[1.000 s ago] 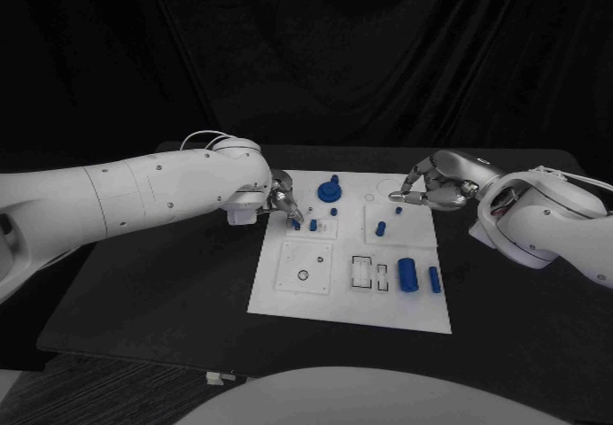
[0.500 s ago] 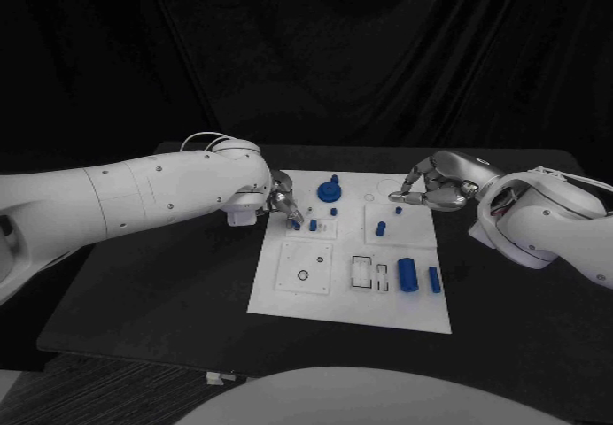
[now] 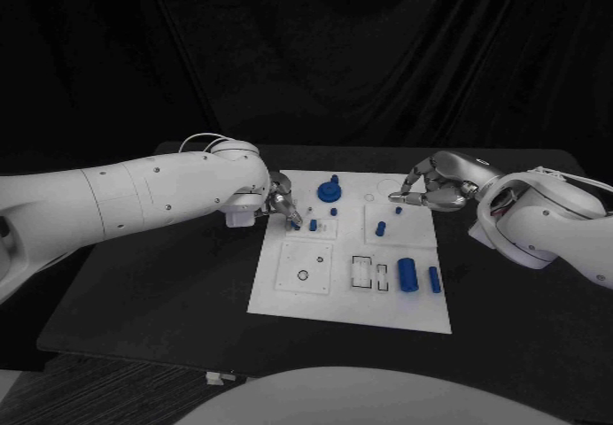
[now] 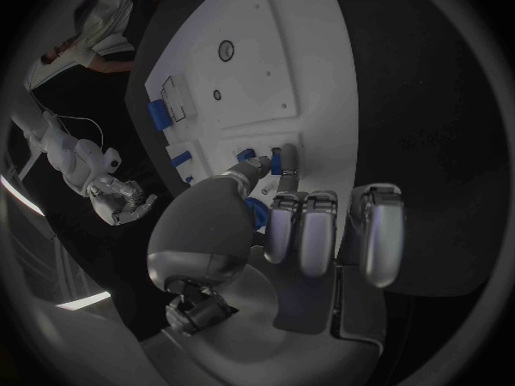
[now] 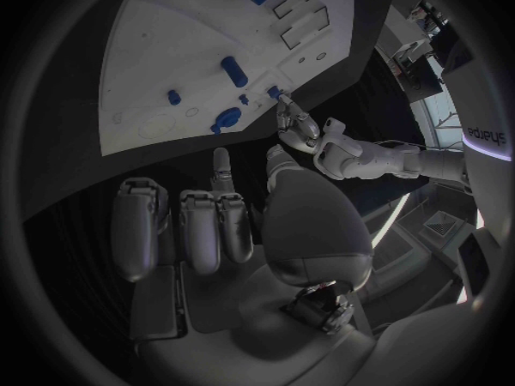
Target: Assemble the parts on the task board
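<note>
The white task board (image 3: 291,288) lies in the middle of the black table. My left hand (image 3: 281,207) reaches over its far left part and pinches a small blue peg (image 3: 297,225) between thumb and a fingertip, low on the board; the left wrist view shows that peg (image 4: 275,168) at the fingertips. Beside it stand another peg (image 3: 313,225), a round blue knob (image 3: 329,189) and further pegs (image 3: 381,228). A thick blue cylinder (image 3: 407,274) and a thin bar (image 3: 434,280) lie at the near right. My right hand (image 3: 430,189) hovers at the far right edge, fingers curled in on nothing.
Rectangular slots (image 3: 363,270) and a round hole (image 3: 303,274) mark the board's near half. Bare black table (image 3: 166,292) surrounds the board on both sides. In the right wrist view the board (image 5: 161,51) lies ahead of my right hand (image 5: 215,219), with my left hand (image 5: 322,150) beyond.
</note>
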Action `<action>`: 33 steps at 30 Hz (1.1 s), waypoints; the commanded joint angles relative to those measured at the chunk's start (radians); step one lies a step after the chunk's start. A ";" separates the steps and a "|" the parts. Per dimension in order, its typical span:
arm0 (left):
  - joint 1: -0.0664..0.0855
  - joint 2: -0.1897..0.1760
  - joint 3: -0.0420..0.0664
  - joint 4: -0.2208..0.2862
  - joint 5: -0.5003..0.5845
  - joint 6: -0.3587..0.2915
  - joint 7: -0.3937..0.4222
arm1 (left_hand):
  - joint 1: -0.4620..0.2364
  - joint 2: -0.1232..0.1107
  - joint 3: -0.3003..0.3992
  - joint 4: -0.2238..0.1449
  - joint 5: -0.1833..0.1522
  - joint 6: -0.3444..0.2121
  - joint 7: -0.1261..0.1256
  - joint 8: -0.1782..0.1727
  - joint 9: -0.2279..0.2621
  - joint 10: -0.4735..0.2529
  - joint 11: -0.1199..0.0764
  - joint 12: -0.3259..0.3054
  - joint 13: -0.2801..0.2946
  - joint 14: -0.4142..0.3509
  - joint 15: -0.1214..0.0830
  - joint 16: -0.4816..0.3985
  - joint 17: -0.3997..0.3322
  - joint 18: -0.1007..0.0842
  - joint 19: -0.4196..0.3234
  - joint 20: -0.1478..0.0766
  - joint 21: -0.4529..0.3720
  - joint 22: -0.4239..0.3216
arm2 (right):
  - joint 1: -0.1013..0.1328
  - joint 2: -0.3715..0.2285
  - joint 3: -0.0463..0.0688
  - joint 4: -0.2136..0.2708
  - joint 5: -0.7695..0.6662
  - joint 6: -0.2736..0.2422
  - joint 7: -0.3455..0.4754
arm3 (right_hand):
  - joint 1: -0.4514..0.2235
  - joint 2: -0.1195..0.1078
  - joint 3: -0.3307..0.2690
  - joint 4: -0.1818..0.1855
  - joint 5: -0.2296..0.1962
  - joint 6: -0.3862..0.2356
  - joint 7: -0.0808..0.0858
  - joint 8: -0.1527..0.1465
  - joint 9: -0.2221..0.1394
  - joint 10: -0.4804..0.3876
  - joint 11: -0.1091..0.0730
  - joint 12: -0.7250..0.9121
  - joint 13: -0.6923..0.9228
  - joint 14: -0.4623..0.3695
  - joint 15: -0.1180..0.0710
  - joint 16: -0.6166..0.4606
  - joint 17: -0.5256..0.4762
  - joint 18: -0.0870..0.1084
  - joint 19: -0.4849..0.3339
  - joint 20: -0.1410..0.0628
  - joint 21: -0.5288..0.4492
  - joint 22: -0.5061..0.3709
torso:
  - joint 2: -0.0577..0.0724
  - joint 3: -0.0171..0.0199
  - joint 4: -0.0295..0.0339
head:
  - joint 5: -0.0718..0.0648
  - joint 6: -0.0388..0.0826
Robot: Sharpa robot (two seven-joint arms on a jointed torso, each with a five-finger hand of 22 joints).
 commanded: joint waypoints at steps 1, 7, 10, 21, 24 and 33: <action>-0.002 -0.002 0.001 0.003 0.000 0.000 0.019 | -0.016 0.003 0.079 -0.011 -0.006 0.003 -0.004 0.024 0.024 0.113 -0.011 0.022 0.262 0.111 -0.024 0.013 0.267 0.006 0.044 -0.013 -0.013 0.214 | -0.003 -0.001 0.001 0.000 -0.002 0.006 -0.016 | 0.019 0.007 0.016 0.001 0.017 -0.014 -0.004 0.016 0.016 0.099 -0.001 0.017 0.268 0.094 0.007 -0.016 0.212 0.021 0.025 0.007 -0.017 0.218 | 0.000 0.0003 0.0006 | -0.001 0.000; -0.002 -0.007 0.001 0.009 0.000 -0.032 0.046 | -0.015 0.002 0.095 -0.018 0.021 0.003 -0.003 0.027 0.030 0.113 -0.011 0.022 0.262 0.111 -0.024 0.013 0.267 0.006 0.044 -0.013 -0.013 0.215 | -0.003 -0.001 0.001 -0.001 -0.002 0.006 -0.017 | 0.019 0.007 0.016 0.001 0.017 -0.014 -0.004 0.016 0.016 0.099 -0.001 0.017 0.268 0.094 0.007 -0.016 0.212 0.021 0.025 0.007 -0.017 0.218 | 0.000 0.0002 0.0007 | -0.001 0.000; -0.002 -0.011 0.001 0.015 0.000 -0.052 0.066 | -0.016 0.001 0.099 -0.019 0.028 0.004 -0.003 0.028 0.031 0.113 -0.011 0.022 0.262 0.111 -0.024 0.013 0.267 0.006 0.044 -0.013 -0.014 0.214 | -0.003 -0.001 0.001 -0.001 -0.002 0.006 -0.016 | 0.019 0.007 0.016 0.001 0.017 -0.014 -0.004 0.016 0.016 0.099 -0.001 0.017 0.268 0.094 0.007 -0.016 0.212 0.021 0.025 0.007 -0.017 0.218 | 0.000 -0.0002 0.0002 | -0.001 0.000; 0.000 -0.030 0.001 0.034 0.000 -0.106 0.126 | -0.007 -0.008 0.133 -0.039 0.073 0.012 -0.007 0.046 0.049 0.113 -0.015 0.022 0.262 0.111 -0.027 0.013 0.267 0.006 0.044 -0.015 -0.016 0.215 | -0.004 -0.001 0.001 -0.003 -0.002 0.008 -0.017 | 0.019 0.009 0.016 0.002 0.017 -0.015 -0.004 0.016 0.016 0.099 -0.001 0.017 0.268 0.094 0.007 -0.017 0.211 0.022 0.024 0.008 -0.018 0.218 | 0.000 0.0001 0.0004 | -0.001 0.000; 0.002 -0.035 0.001 0.035 0.000 -0.096 0.130 | -0.007 -0.008 0.133 -0.039 0.073 0.013 -0.007 0.046 0.050 0.113 -0.015 0.022 0.262 0.111 -0.027 0.013 0.267 0.006 0.044 -0.015 -0.015 0.215 | -0.004 -0.001 0.001 -0.003 -0.002 0.009 -0.017 | 0.019 0.009 0.016 0.002 0.017 -0.015 -0.004 0.016 0.016 0.099 -0.001 0.017 0.268 0.094 0.007 -0.017 0.211 0.022 0.024 0.008 -0.018 0.218 | 0.000 -0.0002 0.0004 | -0.002 0.000; 0.026 -0.036 0.001 0.024 0.000 0.070 0.056 | -0.004 -0.019 0.172 -0.060 0.035 0.017 -0.010 0.062 0.062 0.113 -0.018 0.022 0.262 0.111 -0.030 0.013 0.267 0.006 0.045 -0.018 -0.017 0.216 | -0.004 -0.001 0.001 -0.005 -0.002 0.015 -0.019 | 0.020 0.010 0.016 0.002 0.017 -0.015 -0.004 0.016 0.016 0.099 -0.001 0.017 0.268 0.094 0.007 -0.017 0.210 0.022 0.025 0.008 -0.018 0.218 | 0.000 0.0003 0.0002 | -0.001 0.000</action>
